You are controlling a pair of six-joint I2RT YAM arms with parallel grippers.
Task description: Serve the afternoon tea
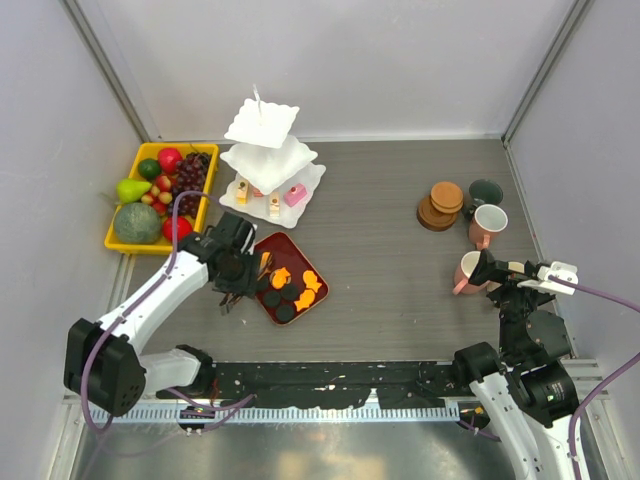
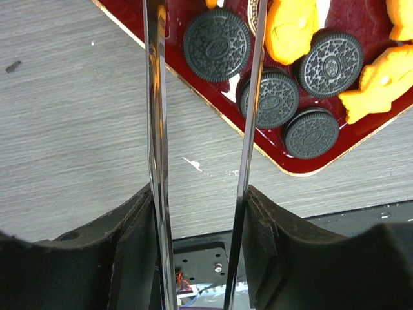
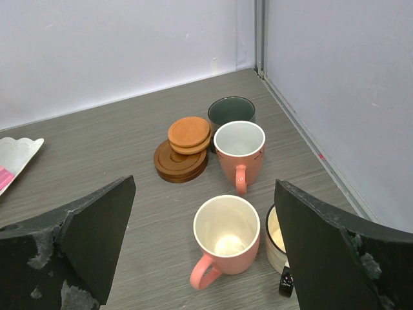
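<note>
left pincer [image 2: 200, 223] clamps tongs [image 2: 155, 97] over the black pastries [image 2: 216, 44].

You're looking at a dark red tray [image 2: 193, 87] with black round pastries [image 2: 216, 44], embossed in a floral pattern, and moulded orange pastries [image 2: 290, 29], crossed by silver tongs [image 2: 155, 129]. The pink mugs [image 3: 226, 242] are white inside. There is also a dark green mug [image 3: 231, 110], brown coasters [image 3: 181, 161], a white stand [image 1: 270, 155] and a grey wood-grain counter [image 3: 97, 148].
</note>
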